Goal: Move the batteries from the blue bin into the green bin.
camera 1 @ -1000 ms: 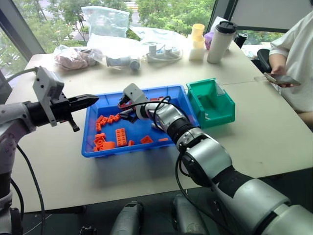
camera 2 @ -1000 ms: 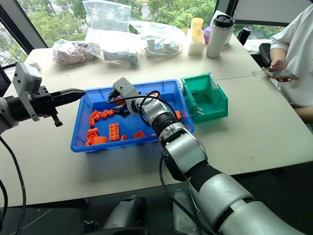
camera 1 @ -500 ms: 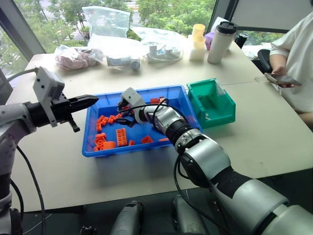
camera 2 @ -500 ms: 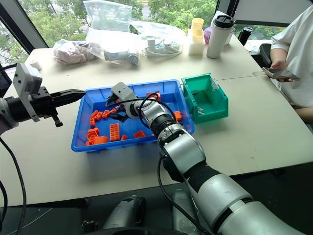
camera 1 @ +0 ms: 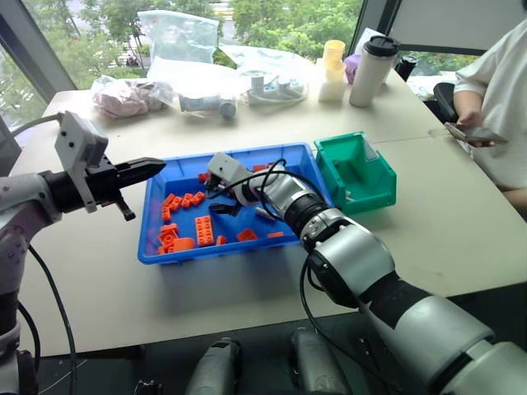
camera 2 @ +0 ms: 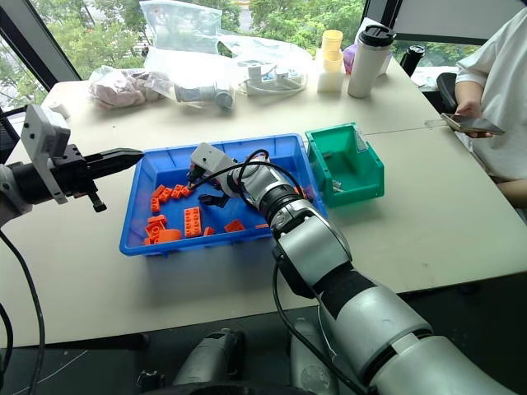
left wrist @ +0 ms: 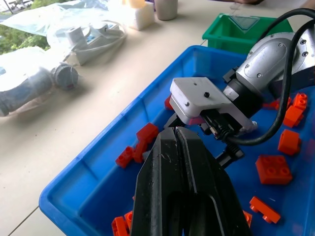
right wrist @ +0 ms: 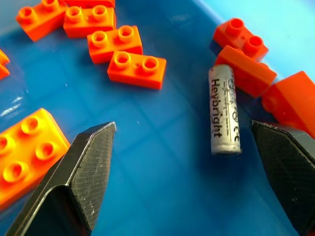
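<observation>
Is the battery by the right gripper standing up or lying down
Lying down. The battery rests on its side on the blue bin floor beside orange bricks, between the open right gripper's fingers, untouched.

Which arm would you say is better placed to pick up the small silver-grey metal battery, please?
Probably the right: its gripper is open inside the blue plastic bin, with the battery between its fingers. The left gripper, shut, hovers outside the bin.

The green bin [camera 1: 356, 174] stands just right of the blue bin [camera 1: 156, 251] on the table [camera 1: 428, 239] (bricks [camera 1: 203, 230] and a battery [right wrist: 224, 109] lie inside the blue bin)
</observation>
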Robot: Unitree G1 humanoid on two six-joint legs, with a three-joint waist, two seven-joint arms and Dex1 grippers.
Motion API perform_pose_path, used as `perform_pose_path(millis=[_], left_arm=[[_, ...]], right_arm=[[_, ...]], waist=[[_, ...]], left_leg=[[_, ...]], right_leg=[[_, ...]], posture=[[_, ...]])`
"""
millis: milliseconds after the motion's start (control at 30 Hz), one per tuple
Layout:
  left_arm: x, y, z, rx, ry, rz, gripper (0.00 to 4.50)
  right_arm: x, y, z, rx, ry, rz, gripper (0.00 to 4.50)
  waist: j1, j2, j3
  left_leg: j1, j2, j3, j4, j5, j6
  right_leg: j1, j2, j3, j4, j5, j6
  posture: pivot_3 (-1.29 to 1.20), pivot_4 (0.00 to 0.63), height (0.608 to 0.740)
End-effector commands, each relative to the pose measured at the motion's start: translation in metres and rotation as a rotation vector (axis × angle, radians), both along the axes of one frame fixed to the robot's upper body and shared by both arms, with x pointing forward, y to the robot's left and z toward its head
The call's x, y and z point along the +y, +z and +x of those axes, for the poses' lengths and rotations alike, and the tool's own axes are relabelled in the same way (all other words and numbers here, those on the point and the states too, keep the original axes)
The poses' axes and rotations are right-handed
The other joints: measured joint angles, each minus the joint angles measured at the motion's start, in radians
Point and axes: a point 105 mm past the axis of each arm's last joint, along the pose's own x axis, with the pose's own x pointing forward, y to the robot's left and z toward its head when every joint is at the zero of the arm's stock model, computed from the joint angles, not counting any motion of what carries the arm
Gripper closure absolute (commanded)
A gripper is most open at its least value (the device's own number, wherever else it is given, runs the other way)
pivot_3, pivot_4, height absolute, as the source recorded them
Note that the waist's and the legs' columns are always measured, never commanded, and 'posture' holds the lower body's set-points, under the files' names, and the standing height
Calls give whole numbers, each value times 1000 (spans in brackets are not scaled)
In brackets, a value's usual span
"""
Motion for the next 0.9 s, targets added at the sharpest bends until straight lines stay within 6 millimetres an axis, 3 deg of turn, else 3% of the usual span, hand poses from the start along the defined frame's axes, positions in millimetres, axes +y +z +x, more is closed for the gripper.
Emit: perform_pose_path(millis=[33,167,233,467,500,700,900], left_arm=[[0,11,-4,-59,1,0,4500],[0,10,-5,-61,6,-7,4500],[-1,9,-5,-61,7,-8,4500],[-1,8,-5,-62,12,-9,4500],[-1,8,-5,-63,13,-9,4500],[-3,6,-1,-61,2,-19,4500],[-7,4,6,-61,-15,-21,4500]], right_arm=[[10,18,0,-43,36,16,41],[16,23,0,-27,-2,77,41],[18,23,0,-28,-13,86,555],[17,13,0,-1,-64,95,4132],[16,10,0,-1,-64,82,4412],[-3,11,8,12,-106,75,4412],[-6,13,9,42,-109,100,4412]], waist=[[-1,0,0],[-1,0,0],[0,0,0],[0,0,0],[0,0,0],[3,0,0],[0,0,0]], left_leg=[[0,0,0,0,0,0],[0,0,0,0,0,0],[0,0,0,0,0,-1],[0,0,0,0,0,-1],[0,0,0,0,0,-1],[0,0,0,0,0,-1],[0,0,0,1,0,0]], right_leg=[[0,0,0,0,0,0],[0,0,0,0,0,0],[0,0,0,0,0,0],[0,0,0,0,0,0],[0,0,0,0,0,0],[0,0,0,0,0,0],[1,0,0,0,0,0]], posture=[[0,150,740],[0,150,740],[0,150,740],[0,150,740],[0,150,740],[0,150,740],[0,150,740]])
